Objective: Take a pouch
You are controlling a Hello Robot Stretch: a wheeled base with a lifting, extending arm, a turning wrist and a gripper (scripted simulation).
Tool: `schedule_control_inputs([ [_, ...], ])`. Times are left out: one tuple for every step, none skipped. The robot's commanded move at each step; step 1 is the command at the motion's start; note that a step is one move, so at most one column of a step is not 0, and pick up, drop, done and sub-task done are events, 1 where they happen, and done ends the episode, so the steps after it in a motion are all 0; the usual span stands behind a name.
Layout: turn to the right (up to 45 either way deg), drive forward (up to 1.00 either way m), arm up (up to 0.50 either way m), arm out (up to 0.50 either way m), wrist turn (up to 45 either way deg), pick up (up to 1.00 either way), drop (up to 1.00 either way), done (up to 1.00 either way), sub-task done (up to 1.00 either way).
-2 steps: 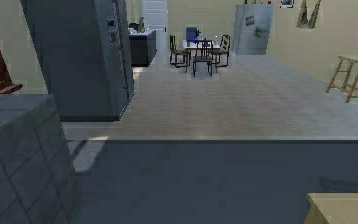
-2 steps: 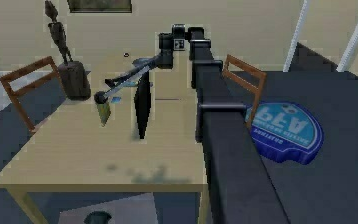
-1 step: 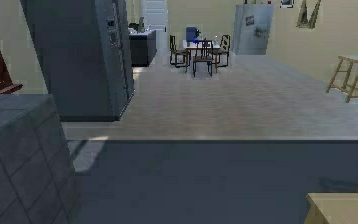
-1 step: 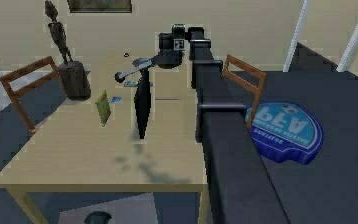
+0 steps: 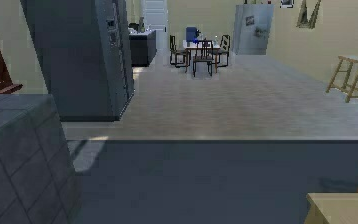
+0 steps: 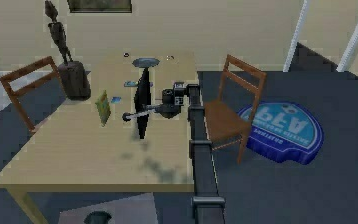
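Observation:
A small green and yellow thing (image 6: 103, 106), perhaps the pouch, stands upright on the tan wooden table (image 6: 77, 160) in the arm side view. The dark arm bar (image 6: 201, 150) rises from the bottom edge to two white marked squares (image 6: 177, 98). Left of them is my gripper (image 6: 133, 119), its dark body and thin fingers over the tabletop, just right of the green thing. I cannot tell whether the gripper touches it or holds anything.
A dark statue (image 6: 65, 55) and a dark flat dish (image 6: 147, 63) stand at the table's back. Wooden chairs (image 6: 232, 110) flank the table, and a blue round thing (image 6: 282, 125) lies on the floor. Ahead are a tall grey fridge (image 5: 82, 55), a counter (image 5: 22, 160) and a far dining set (image 5: 199, 50).

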Motion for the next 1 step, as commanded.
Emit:
schedule_control_inputs([
  [0.0,0.0,0.0,0.0,0.0,1.0,0.0,0.0,0.0],
])
